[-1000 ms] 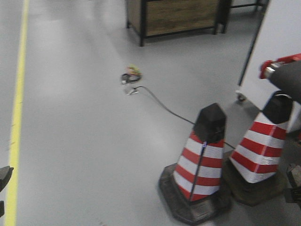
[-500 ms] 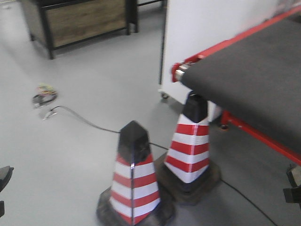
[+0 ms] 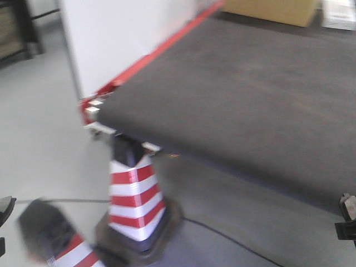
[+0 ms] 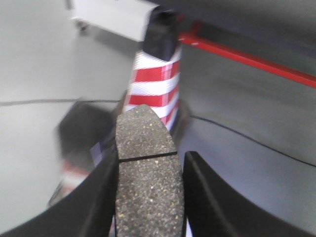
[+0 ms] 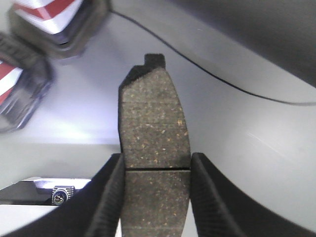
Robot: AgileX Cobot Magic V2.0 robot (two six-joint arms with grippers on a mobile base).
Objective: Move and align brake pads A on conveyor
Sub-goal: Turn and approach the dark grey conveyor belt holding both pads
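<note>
The conveyor [image 3: 239, 94] is a wide dark charcoal belt with a red strip along its far left edge, filling the upper right of the front view. No pad lies on the part of it that shows. My left gripper [image 4: 148, 187] is shut on a grey brake pad [image 4: 145, 163], which sticks out forward over the floor. My right gripper [image 5: 155, 187] is shut on another brake pad [image 5: 154, 133], also held above the grey floor. Only slivers of the grippers show at the lower corners of the front view.
A red-and-white striped cone [image 3: 133, 194] stands on the floor under the belt's near corner, and a second, blurred cone [image 3: 53, 233] sits at the lower left. A black cable [image 5: 217, 74] runs across the floor. A white panel [image 3: 122, 39] stands behind the belt.
The front view has swung right: the conveyor now fills the upper right, the cones have slid to the lower left, and the wooden cabinet has almost left the view.
</note>
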